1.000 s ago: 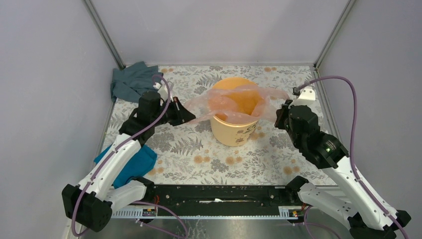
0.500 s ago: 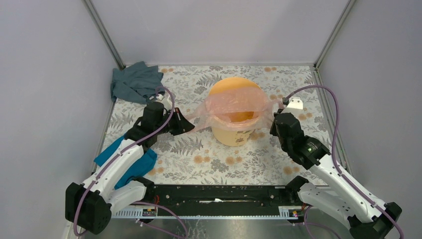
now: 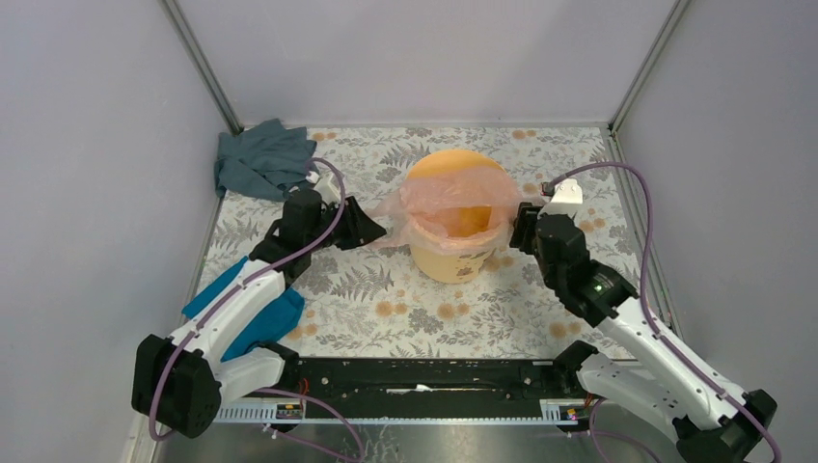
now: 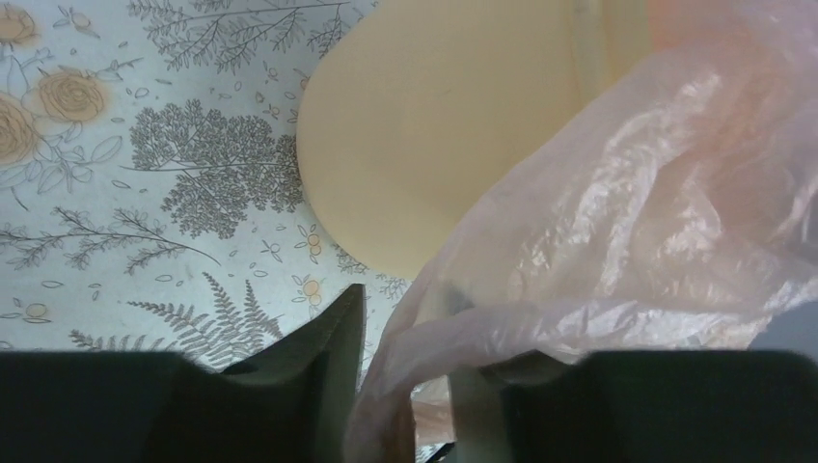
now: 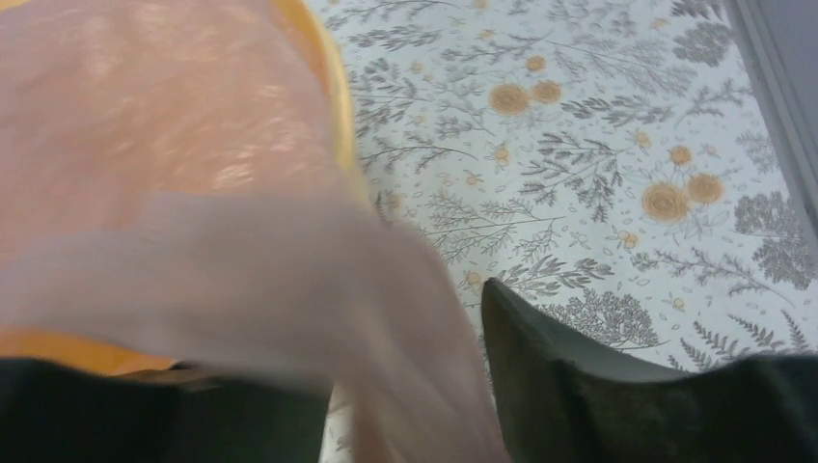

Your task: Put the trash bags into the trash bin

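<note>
The yellow-orange trash bin [image 3: 453,253] stands mid-table. The pale pink trash bag [image 3: 453,196] sits in its mouth, its edge folded over the rim, with flaps hanging at both sides. My left gripper [image 3: 374,231] is at the bin's left side, open. In the left wrist view a bag [image 4: 656,193] flap hangs loose between its fingers [image 4: 333,371], beside the bin's wall [image 4: 434,125]. My right gripper [image 3: 515,230] is at the bin's right side, open. The blurred bag [image 5: 193,222] film lies across the gap next to its finger [image 5: 550,386], by the bin's rim [image 5: 335,92].
A grey-blue cloth [image 3: 259,159] lies at the back left corner. A teal cloth [image 3: 262,316] lies under my left arm. Grey walls close in the floral table [image 3: 386,318] on three sides. A black rail [image 3: 415,376] runs along the near edge.
Both grippers moved down beside the bin and pulled the stretched bag down over its rim. Both jaws then opened, and the bag's sides now hang slack.
</note>
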Tool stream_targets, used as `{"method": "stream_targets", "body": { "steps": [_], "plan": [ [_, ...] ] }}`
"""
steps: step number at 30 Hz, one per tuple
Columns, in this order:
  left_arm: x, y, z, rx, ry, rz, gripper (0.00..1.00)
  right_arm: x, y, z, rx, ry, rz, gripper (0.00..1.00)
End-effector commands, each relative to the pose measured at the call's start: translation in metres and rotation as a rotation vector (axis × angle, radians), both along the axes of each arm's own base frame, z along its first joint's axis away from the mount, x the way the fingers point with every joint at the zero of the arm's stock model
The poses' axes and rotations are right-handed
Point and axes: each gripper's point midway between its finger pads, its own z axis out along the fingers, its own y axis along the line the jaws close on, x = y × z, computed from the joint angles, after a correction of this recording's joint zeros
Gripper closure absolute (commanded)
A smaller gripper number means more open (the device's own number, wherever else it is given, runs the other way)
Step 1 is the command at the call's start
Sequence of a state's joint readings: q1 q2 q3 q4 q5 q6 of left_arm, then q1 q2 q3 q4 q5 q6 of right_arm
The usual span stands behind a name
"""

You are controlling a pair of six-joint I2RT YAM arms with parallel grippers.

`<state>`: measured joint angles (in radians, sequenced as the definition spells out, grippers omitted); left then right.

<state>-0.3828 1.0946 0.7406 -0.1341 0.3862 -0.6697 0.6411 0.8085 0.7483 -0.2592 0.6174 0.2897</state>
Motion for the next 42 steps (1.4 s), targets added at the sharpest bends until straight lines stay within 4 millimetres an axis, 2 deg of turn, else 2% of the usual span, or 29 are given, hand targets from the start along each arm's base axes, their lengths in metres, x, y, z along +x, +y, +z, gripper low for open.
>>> {"method": "stream_targets", "body": {
  "steps": [1, 3, 6, 10, 15, 17, 20, 22, 24, 26, 28, 32, 35, 38, 42],
  "plan": [
    [0.002, 0.005, 0.047, 0.007, -0.161, -0.013, 0.54, -0.032, 0.014, 0.027, 0.034, 0.082, 0.182, 0.30],
    [-0.004, 0.011, 0.050, 0.036, -0.175, -0.012, 0.43, -0.049, 0.010, 0.030, 0.039, 0.133, 0.207, 0.19],
    [-0.013, 0.016, 0.056, 0.067, -0.191, -0.032, 0.30, -0.067, 0.005, 0.047, 0.046, 0.134, 0.253, 0.01],
    [-0.013, 0.019, 0.073, 0.100, -0.239, -0.048, 0.18, -0.073, 0.008, 0.078, -0.008, 0.116, 0.339, 0.00],
    [-0.004, 0.018, 0.086, 0.142, -0.275, -0.063, 0.14, -0.050, 0.013, 0.107, -0.161, 0.090, 0.381, 0.00],
    [0.003, 0.018, 0.088, 0.155, -0.278, -0.059, 0.17, -0.038, 0.025, 0.115, -0.209, 0.069, 0.439, 0.00],
    [0.010, 0.015, 0.093, 0.158, -0.287, -0.062, 0.22, -0.020, 0.039, 0.120, -0.256, 0.047, 0.479, 0.00],
    [0.015, 0.013, 0.096, 0.156, -0.293, -0.068, 0.24, -0.007, 0.041, 0.120, -0.278, 0.047, 0.452, 0.01],
    [0.019, 0.010, 0.099, 0.156, -0.300, -0.076, 0.26, 0.005, 0.041, 0.125, -0.282, 0.033, 0.407, 0.07],
    [0.023, 0.007, 0.104, 0.154, -0.308, -0.081, 0.31, 0.013, 0.042, 0.129, -0.276, 0.017, 0.372, 0.19],
    [0.028, 0.005, 0.109, 0.149, -0.315, -0.080, 0.33, 0.019, 0.041, 0.132, -0.261, -0.007, 0.336, 0.44],
    [0.037, 0.002, 0.118, 0.130, -0.332, -0.064, 0.35, 0.029, 0.046, 0.134, -0.216, -0.045, 0.305, 0.65],
    [0.043, -0.001, 0.121, 0.116, -0.335, -0.054, 0.46, 0.038, 0.049, 0.129, -0.219, -0.029, 0.281, 0.84],
    [0.051, -0.004, 0.123, 0.098, -0.340, -0.048, 0.57, 0.052, 0.050, 0.122, -0.225, -0.007, 0.251, 0.98],
    [0.066, -0.010, 0.124, 0.080, -0.334, -0.028, 0.65, 0.073, 0.046, 0.112, -0.189, 0.030, 0.232, 1.00]
  ]
}}
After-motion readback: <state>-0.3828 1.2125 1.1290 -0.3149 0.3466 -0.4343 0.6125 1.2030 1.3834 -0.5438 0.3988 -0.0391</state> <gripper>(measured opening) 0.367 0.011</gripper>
